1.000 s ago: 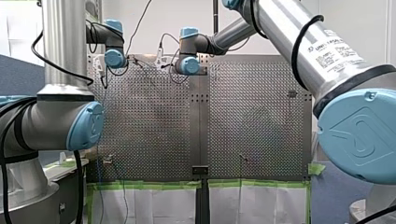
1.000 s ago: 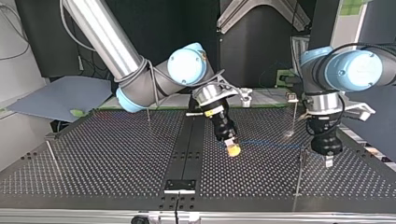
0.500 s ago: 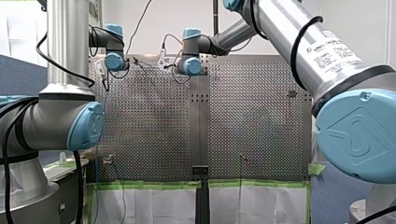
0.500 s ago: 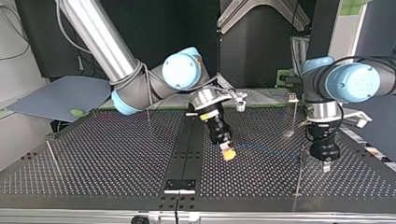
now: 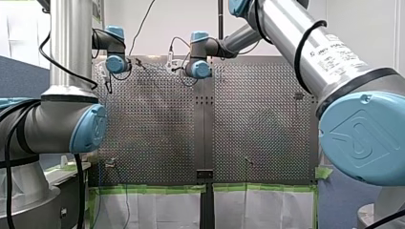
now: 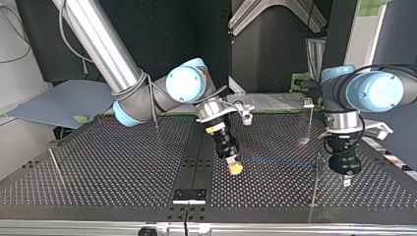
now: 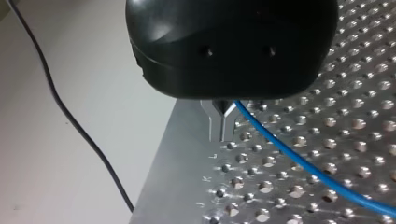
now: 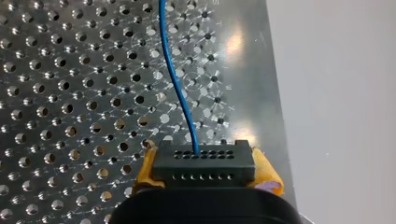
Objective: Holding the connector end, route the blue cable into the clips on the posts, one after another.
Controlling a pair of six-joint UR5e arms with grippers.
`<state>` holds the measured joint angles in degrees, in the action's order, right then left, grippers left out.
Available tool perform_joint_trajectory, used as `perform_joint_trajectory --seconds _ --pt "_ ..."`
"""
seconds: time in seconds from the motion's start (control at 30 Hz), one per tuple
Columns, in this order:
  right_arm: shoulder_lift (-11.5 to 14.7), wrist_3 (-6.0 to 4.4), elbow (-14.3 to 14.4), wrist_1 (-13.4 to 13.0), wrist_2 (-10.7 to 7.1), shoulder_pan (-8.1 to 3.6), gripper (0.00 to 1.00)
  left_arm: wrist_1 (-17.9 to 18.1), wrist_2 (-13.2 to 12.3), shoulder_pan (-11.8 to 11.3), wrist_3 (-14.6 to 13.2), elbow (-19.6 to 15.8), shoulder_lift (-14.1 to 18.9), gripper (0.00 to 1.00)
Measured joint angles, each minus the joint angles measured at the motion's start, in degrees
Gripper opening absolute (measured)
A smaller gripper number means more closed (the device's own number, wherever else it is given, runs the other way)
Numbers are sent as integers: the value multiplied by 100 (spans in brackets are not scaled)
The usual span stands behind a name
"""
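Firmly, my right gripper (image 6: 235, 167) clamps the black connector (image 8: 204, 167) between its yellow pads (image 8: 267, 173), which show only at the connector's two sides. The blue cable (image 8: 176, 84) leaves a hole in the connector's face and runs ahead over the perforated table (image 8: 70, 93) until the wrist view cuts it off. From across the table it is only a faint blue line from the connector toward a thin post (image 6: 315, 189); how it meets the post is too small to tell. My left gripper (image 6: 346, 181) hangs well apart from the connector, just past that post. Its black housing hides most of it, with the cable emerging from under it, so I cannot tell whether it is clenched or released.
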<state>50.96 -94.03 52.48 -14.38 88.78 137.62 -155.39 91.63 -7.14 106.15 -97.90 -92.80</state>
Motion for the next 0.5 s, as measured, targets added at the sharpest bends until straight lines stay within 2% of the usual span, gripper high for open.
perform_joint_trajectory --seconds 0.23,0.5 --pt "-67 -13 -53 0 -43 -48 0 -16 -56 -9 106 181 -111 0" --pt "-182 -21 -193 18 -94 -94 0 -37 -72 -32 120 211 -309 0"
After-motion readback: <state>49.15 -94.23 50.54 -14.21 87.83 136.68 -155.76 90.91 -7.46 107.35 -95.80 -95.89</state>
